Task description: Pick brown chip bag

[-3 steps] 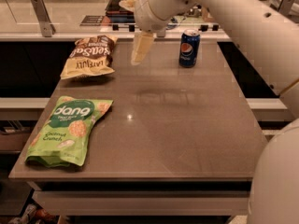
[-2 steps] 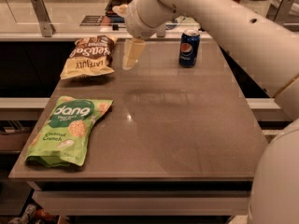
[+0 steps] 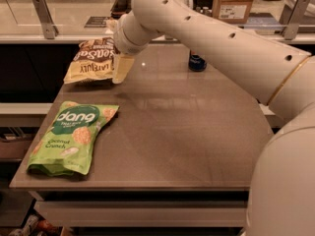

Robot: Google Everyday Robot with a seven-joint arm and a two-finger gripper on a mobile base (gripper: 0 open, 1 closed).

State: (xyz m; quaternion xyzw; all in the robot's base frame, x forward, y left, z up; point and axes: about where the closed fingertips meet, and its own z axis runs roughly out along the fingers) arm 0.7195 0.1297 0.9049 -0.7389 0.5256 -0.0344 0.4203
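Observation:
The brown chip bag (image 3: 92,60) lies flat at the far left corner of the table, its dark brown half with white lettering away from me and its pale yellow half toward me. My gripper (image 3: 121,69) hangs from the arm just at the bag's right edge, close above the table top. I cannot tell whether it touches the bag. The arm (image 3: 206,38) reaches in from the right and hides the bag's upper right corner.
A bright green "dang" bag (image 3: 73,135) lies at the near left of the brown table (image 3: 182,132). A blue Pepsi can (image 3: 197,63) stands at the back, mostly hidden behind the arm. A counter with boxes runs behind the table.
The arm has swung left and lower, bringing the gripper from mid-table beside the can over to the right edge of the brown chip bag. The arm now covers most of the can.

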